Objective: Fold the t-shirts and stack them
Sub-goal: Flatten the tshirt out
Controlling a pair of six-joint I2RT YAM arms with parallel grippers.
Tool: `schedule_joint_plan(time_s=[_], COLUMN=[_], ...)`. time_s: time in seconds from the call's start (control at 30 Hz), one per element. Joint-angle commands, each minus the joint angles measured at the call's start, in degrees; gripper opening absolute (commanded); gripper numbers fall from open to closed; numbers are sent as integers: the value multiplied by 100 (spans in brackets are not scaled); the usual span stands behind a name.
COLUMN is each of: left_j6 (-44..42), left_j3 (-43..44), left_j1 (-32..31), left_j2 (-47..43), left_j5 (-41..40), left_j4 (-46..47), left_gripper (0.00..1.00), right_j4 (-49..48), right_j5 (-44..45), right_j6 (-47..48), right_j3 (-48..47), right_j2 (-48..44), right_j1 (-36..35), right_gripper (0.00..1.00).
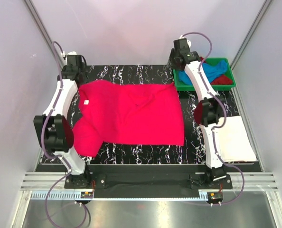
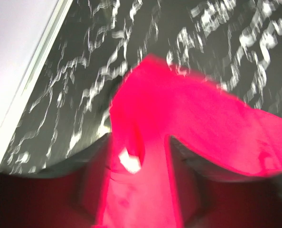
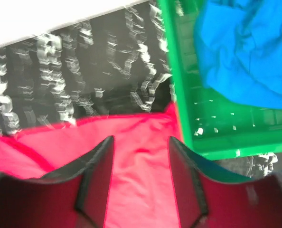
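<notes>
There are four t-shirts in all, one of each colour. One hot pink t-shirt [image 1: 131, 116] is in the middle of the table [image 1: 145, 151]. One white t-shirt [image 1: 236, 140] is at the near right corner. One sky blue t-shirt [image 1: 212, 70] and one dark red t-shirt [image 1: 222, 80] are at the far right corner. There is one green tray [image 1: 226, 87], with these last two shirts inside. Two arms stand at the near edge, the left arm [image 1: 60, 102] and the right arm [image 1: 198, 78]. Each has one gripper, so two: the left gripper [image 2: 137, 190] and the right gripper [image 3: 141, 185].
</notes>
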State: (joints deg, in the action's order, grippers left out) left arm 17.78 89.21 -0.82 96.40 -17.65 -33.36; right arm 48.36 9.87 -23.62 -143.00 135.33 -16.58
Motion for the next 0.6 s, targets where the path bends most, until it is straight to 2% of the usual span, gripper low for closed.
schedule_joint_plan(time_s=[0.0, 0.07, 0.1, 0.17, 0.2, 0.33, 0.43, 0.5, 0.53, 0.57], left_j6=[181, 322, 479, 620, 856, 1148, 1368, 1438, 1430, 1439], left_j3=[556, -206, -420, -1050, -1263, -2430, -2987, -3278, -3296, -3261], left_j1=[188, 205, 214, 214, 214, 109, 117, 108, 117, 108], left_j2=[-147, -709, -910, -1368, -1491, -1870, -1880, -1653, -1538, -1362], left_j5=[315, 350, 411, 612, 709, 1149, 1334, 1544, 1606, 1729], left_j4=[30, 434, 480, 445, 419, 313, 488, 725, 804, 892], left_gripper=[68, 75, 75, 75, 73, 68, 69, 68, 65, 65], right_j4=[1605, 1494, 1257, 486, 290, 25, -203, -519, -651, -887], right_j5=[-117, -55, -64, -169, -222, -582, -931, -1187, -1389, -1496], right_j6=[314, 375, 410, 393, 393, 288, -62, -239, -327, -354], right_j3=[-1678, -997, 234, 1532, 2565, 4321, 5639, 6551, 6835, 7099], right_j2=[415, -151, -486, -1625, -1972, -3386, -4021, -4557, -4794, -4866], right_j1=[102, 102, 85, 59, -11, -547, -829, -865, -891, -900], right_gripper=[58, 59, 59, 58, 58, 58, 57, 53, 42, 39])
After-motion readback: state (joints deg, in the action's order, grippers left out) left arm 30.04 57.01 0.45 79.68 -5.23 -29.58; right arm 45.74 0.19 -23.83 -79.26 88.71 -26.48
